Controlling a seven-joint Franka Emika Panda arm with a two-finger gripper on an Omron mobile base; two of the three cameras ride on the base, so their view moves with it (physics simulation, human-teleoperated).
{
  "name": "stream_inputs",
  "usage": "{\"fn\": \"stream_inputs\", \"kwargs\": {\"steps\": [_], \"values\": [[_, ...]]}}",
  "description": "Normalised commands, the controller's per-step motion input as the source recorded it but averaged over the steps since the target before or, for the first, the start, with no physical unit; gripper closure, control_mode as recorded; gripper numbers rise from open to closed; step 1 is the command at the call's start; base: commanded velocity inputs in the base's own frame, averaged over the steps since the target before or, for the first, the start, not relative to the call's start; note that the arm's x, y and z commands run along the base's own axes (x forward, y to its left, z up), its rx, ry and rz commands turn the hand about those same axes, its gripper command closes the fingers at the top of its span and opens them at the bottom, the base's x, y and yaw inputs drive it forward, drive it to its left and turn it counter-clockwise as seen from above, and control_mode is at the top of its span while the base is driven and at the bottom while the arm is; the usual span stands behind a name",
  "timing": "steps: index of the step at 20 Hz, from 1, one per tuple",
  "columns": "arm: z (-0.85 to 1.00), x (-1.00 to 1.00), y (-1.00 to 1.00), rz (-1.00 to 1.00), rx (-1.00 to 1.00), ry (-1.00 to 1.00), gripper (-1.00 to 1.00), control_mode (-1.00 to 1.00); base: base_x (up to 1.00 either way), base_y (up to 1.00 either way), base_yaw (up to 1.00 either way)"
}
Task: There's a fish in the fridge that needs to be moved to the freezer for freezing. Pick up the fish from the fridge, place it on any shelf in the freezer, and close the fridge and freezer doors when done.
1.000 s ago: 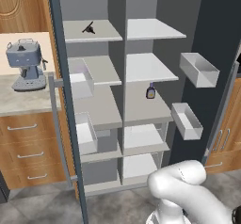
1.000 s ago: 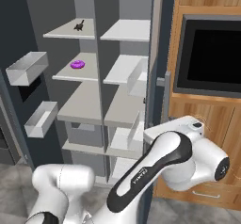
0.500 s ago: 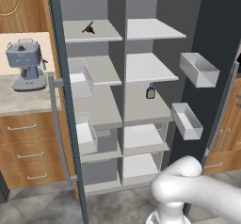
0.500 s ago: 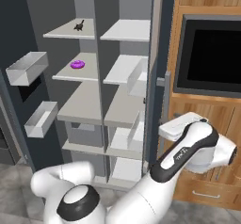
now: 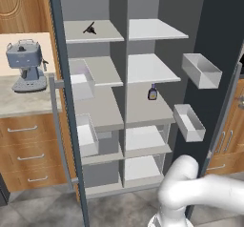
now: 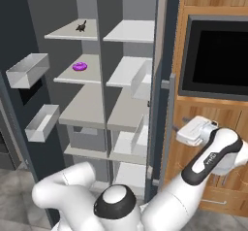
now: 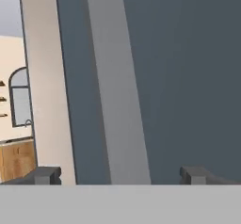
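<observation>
This is a kitchen with a grey stone floor [image 5: 43, 207] and warm wood cabinets [image 5: 28, 149]. A tall blue-grey unit stands with both doors swung open. Its shelves [image 5: 152, 68] are pale grey. Its two doors hold white bins [image 5: 200, 70].

The fish [image 5: 89, 29] is tiny and dark. It lies on the top shelf of one half of the unit, on the left in both base views. That half is the fridge [image 5: 93, 107]. Beside it is the freezer [image 5: 147, 102]. A purple lump [image 6: 80, 66] sits on the fridge shelf below the fish. A little dark bottle [image 5: 152, 93] with a yellow label stands on a middle freezer shelf. The label is too small to read.

A blue-grey coffee machine [image 5: 27, 64] stands on the stone counter [image 5: 19, 102] to the left. A black oven [image 6: 215, 55] is set into the wood wall on the right.

The gripper [image 7: 120, 175] is spread wide and holds nothing. It points at the blue-grey front of a door [image 7: 188, 77], close to the grey bar handle [image 7: 117, 100]. It is far from the fish.
</observation>
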Motion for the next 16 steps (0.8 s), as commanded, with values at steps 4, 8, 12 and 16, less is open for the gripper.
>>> {"fn": "stream_inputs", "kwargs": {"steps": [4,8,12,16], "values": [[-0.31,0.11,0.49,0.00,0.00,0.00,-1.00,-1.00,0.00,0.00,0.00],[-0.11,0.29,0.49,-0.01,0.00,0.02,-1.00,-1.00,0.00,0.00,0.00],[-0.13,0.08,0.91,-0.02,-0.02,0.01,-1.00,-1.00,0.00,0.00,0.00],[-0.08,0.00,1.00,-0.04,-0.04,0.00,-1.00,-1.00,0.00,0.00,0.00]]}}
